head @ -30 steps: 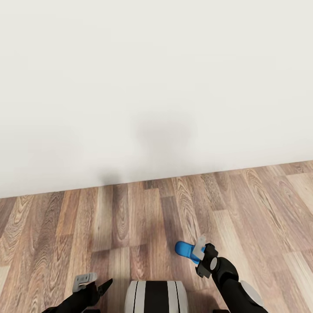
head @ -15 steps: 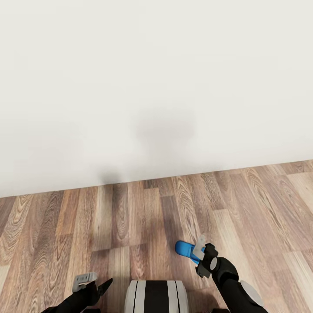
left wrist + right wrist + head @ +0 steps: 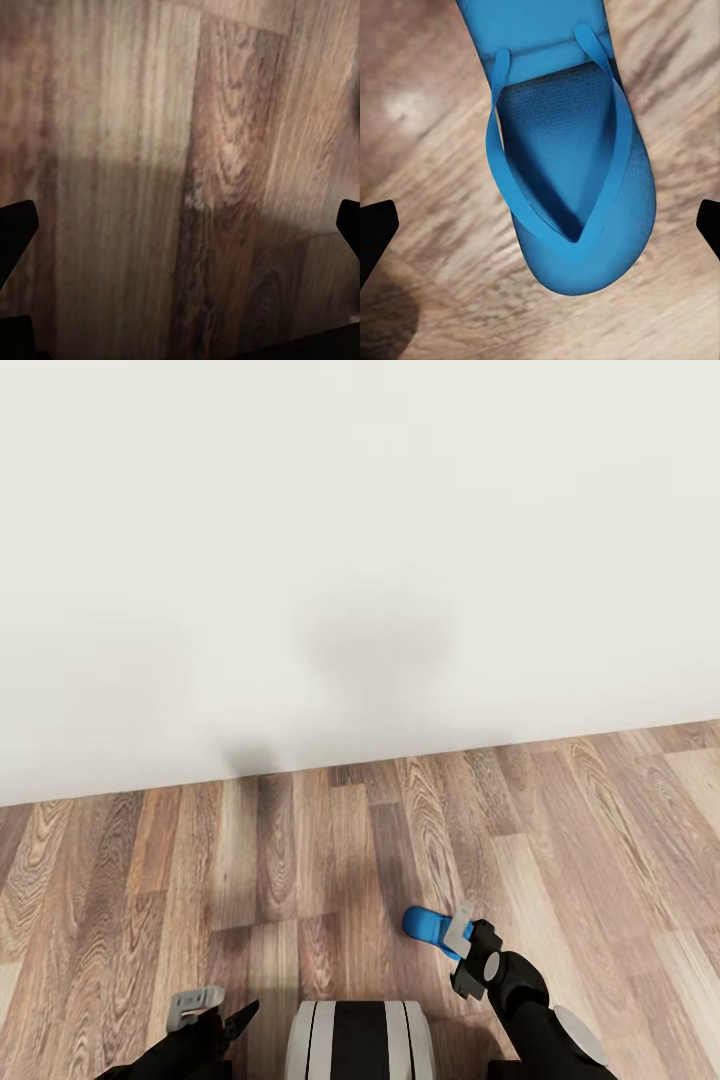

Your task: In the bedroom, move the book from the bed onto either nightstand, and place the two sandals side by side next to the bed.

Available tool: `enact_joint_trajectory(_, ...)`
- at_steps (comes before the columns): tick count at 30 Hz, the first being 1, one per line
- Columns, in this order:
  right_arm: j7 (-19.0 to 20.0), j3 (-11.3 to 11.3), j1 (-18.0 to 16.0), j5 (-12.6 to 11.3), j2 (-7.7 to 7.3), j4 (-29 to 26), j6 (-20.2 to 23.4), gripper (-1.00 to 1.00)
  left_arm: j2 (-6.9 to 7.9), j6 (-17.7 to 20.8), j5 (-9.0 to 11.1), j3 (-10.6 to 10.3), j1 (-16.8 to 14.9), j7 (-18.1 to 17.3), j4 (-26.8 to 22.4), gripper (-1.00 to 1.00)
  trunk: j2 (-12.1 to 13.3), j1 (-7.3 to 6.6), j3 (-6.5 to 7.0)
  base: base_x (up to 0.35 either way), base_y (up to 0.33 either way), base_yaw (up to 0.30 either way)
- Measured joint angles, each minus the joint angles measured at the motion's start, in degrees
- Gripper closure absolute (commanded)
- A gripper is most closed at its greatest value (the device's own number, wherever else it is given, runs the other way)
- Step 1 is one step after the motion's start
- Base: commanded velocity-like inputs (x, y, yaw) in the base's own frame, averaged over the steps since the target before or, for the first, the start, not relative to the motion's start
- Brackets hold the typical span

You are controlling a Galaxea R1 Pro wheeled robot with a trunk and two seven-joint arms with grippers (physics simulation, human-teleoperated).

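Head view: right pincer (image 3: pixel 462 935) open over a blue sandal (image 3: pixel 428 926) on wood floor (image 3: pixel 300 860), white wall (image 3: pixel 360 560) at 12 o'clock, left pincer (image 3: pixel 215 1008) spread wide, right wrist view: sandal's straps (image 3: pixel 547 217).

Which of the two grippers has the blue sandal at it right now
The right gripper: the blue sandal lies beneath its open fingers, on the wood floor. The left gripper has nothing but floor boards in front of it.

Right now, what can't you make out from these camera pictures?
- Sandal's far end, right wrist view: cut off by the frame edge.
- Left gripper, head view: opening unclear, small, near the frame edge.
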Motion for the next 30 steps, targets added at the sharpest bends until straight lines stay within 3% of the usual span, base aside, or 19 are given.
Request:
enact_joint_trajectory(9,-0.31,-0.05,0.00,0.10,-0.01,-0.04,0.00,-1.00,0.00,0.00,-0.08,0.00,0.00,-0.02,0.07,-1.00,0.00,0.00,0.00,0.000,0.000,0.000)
enact_joint_trajectory(17,-4.64,-0.06,0.00,0.16,-0.01,-0.03,0.03,-1.00,0.00,0.00,-0.06,-0.01,0.00,-0.04,0.07,-1.00,0.00,0.00,0.00,0.000,0.000,0.000)
enact_joint_trajectory(30,-5.36,0.00,0.00,0.16,0.08,0.00,0.05,-1.00,0.00,0.00,-0.08,-0.03,0.00,-0.02,0.07,-1.00,0.00,0.00,0.00,0.000,0.000,0.000)
